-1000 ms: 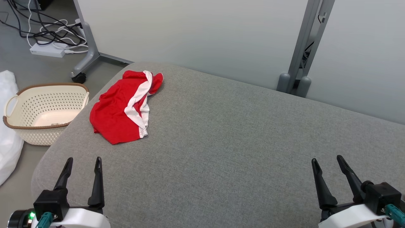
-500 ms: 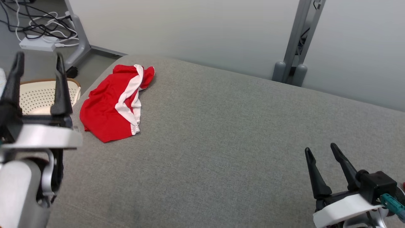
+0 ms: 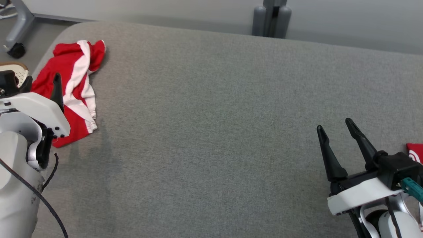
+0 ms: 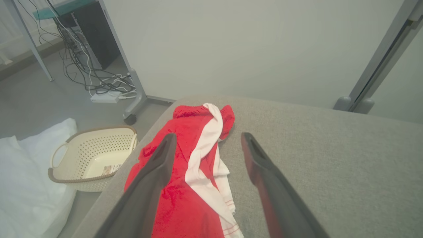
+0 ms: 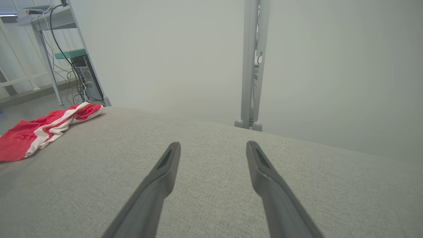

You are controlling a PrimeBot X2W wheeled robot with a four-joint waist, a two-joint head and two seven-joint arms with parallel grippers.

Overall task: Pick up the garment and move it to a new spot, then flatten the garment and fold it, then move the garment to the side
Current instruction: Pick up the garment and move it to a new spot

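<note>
While the left gripper [image 4: 207, 135] hangs over the garment [image 4: 195, 172] with its two fingers spread apart and gripping nothing, the red-and-white garment lies crumpled at the far left corner of the grey cushion [image 3: 211, 115]. A cream perforated basket [image 4: 89, 155] stands on the floor just beyond that corner. The right gripper [image 3: 333, 124], fingers likewise apart and empty, is positioned above bare cushion, well apart from the garment.
</note>
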